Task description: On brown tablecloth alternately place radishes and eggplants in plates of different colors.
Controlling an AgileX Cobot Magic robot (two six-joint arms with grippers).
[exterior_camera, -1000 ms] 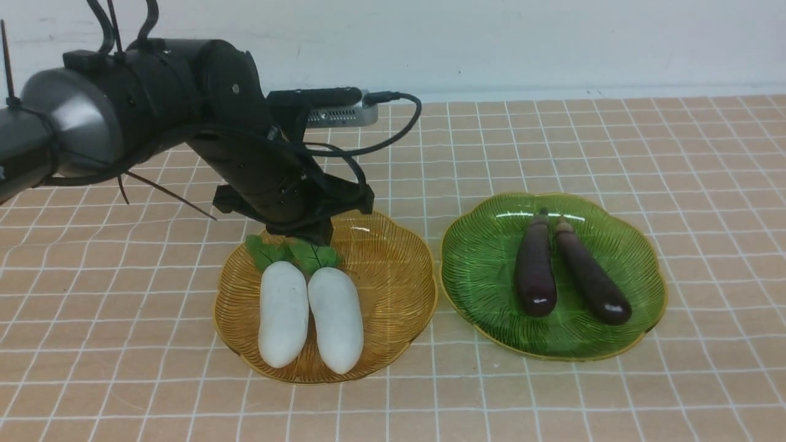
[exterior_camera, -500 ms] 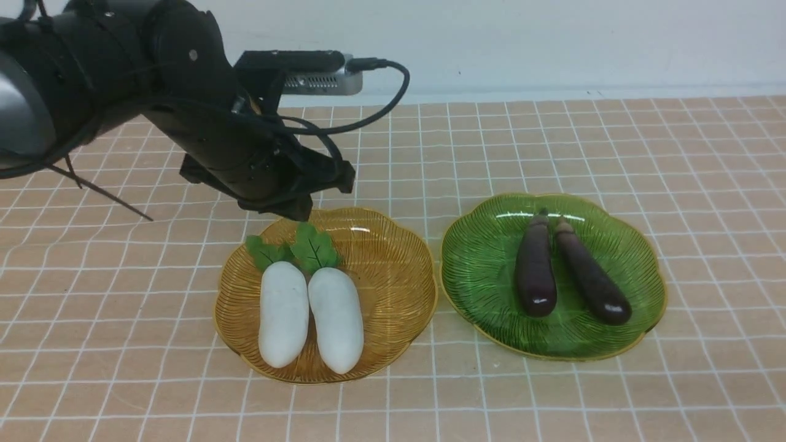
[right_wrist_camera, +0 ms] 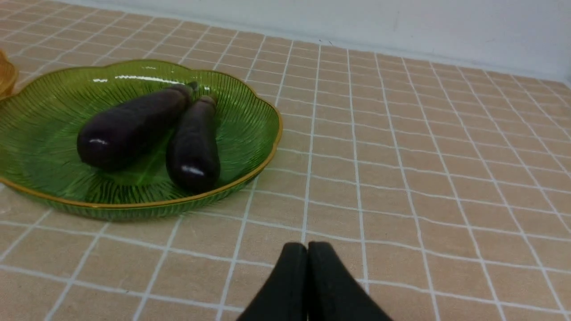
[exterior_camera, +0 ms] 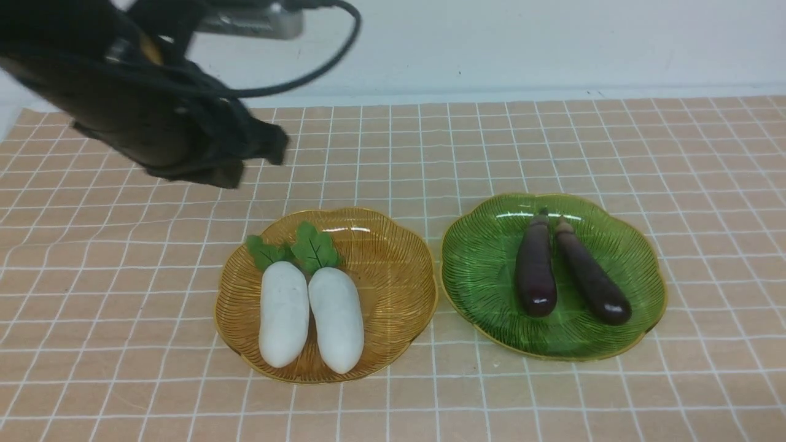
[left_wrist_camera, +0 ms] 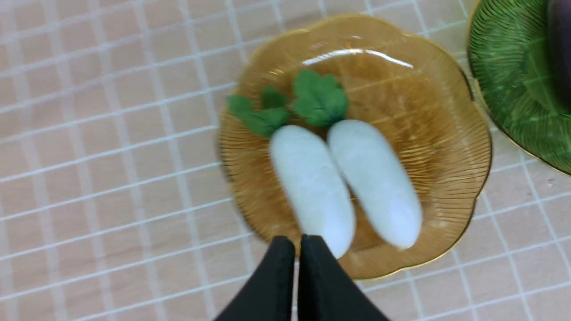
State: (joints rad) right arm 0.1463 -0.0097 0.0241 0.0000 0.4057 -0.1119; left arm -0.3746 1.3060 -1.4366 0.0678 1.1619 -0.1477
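the brown tablecloth covers the whole bench. on it stand two plates side by side, close but apart: one amber plate on the robot's left and one green plate on its right.

the amber plate holds two radishes, lying parallel and touching, leaves pointing away from the robot. the green plate holds two eggplants, stem caps close together at the far side, blunt ends spread apart. count: two plates, two radishes, two eggplants; nothing lies loose on the cloth.

the left tool is clenched on nothing and hangs above the amber plate, raised clear of the radishes. the right tool is likewise clenched and empty, low over bare cloth near the green plate.

judgement: sorting appears complete, each vegetable kind in its own plate. the step in hand is withdrawal of the left arm. the next move calls only for parking both arms clear of the plates.
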